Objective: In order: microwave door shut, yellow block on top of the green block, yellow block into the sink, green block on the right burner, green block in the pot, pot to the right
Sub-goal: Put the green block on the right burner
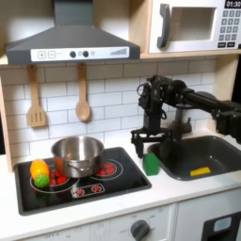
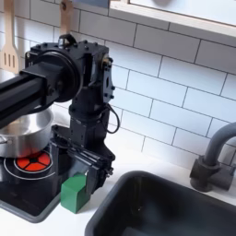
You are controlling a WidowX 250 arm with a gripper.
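The gripper (image 1: 150, 143) hangs low in the middle of the first exterior view, just above the green block (image 1: 151, 164), and its jaws are wide and hold nothing. In both exterior views the green block (image 2: 76, 193) sits on the counter (image 1: 113, 200) between the black cooktop (image 1: 80, 182) and the sink (image 1: 202, 156). The yellow block (image 1: 200, 171) lies in the sink. The pot (image 1: 77, 153) stands between the two burners, with toy fruit (image 1: 40, 172) beside it. The right burner (image 1: 104, 169) is bare. The microwave door (image 1: 186, 25), at the upper right, is shut.
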